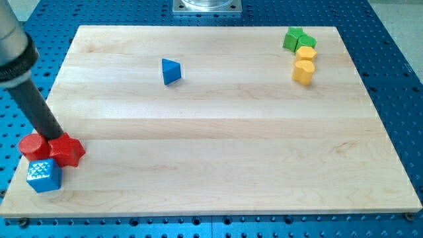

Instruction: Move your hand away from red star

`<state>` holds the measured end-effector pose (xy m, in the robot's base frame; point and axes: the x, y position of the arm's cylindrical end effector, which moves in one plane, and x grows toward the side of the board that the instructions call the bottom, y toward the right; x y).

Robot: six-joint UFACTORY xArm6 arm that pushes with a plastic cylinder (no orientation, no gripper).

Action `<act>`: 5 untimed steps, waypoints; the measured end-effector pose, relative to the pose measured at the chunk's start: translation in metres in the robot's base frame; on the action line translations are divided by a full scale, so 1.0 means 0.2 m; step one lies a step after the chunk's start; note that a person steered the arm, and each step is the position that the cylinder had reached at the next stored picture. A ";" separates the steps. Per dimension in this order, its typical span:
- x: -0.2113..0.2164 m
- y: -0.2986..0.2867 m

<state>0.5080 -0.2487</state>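
At the near left corner of the board (218, 125), my tip (58, 135) (a bare rod, no jaws) is seen touching the red star (67, 151), beside a red cylinder (33, 147) and blue cube (43, 175).

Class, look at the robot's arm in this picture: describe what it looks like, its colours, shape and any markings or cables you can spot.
The arm ends in a straight black rod, my tip, smooth and round. Above it sits a wider grey cylindrical collar with a dark band. No cables or markings show.

A pale wooden board (218, 132) lies on a blue perforated table (390, 46).
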 end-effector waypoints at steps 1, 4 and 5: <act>-0.09 0.09; -0.34 -0.28; -0.32 -0.28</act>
<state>0.4439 -0.3047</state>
